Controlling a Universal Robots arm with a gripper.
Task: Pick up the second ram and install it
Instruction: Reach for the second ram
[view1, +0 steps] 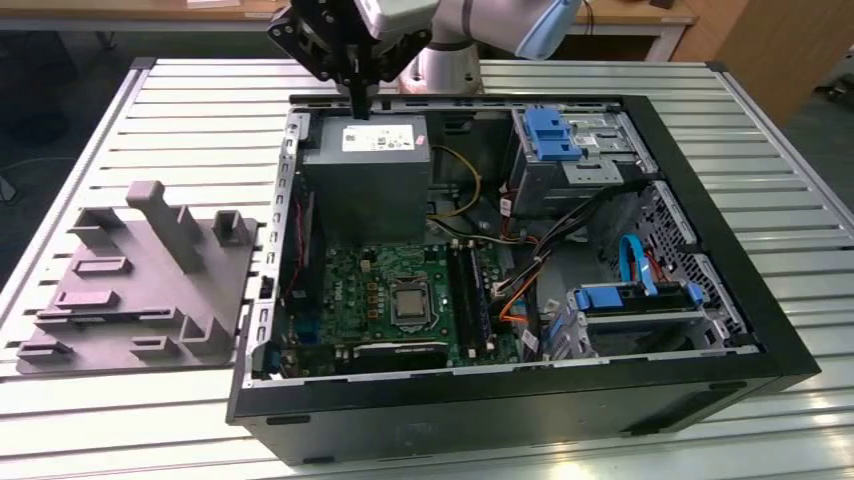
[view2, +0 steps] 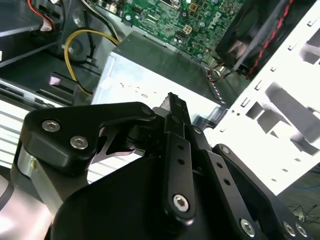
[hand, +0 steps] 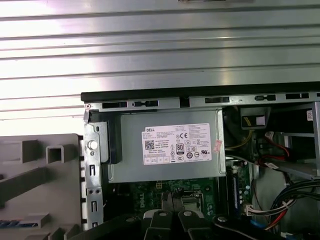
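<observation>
Above the power supply's (view1: 363, 175) white label (view1: 384, 139), the hand (view1: 358, 110) hovers, closed.

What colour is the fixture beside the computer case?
The fixture is grey, clearest in the exterior view.

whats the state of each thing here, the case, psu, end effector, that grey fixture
computer case: lying on its side, side panel off, inside exposed
power supply: mounted inside the case
end effector: shut, poised just above the power supply
grey fixture: resting on the table, beside the case at the exterior view's left
</observation>
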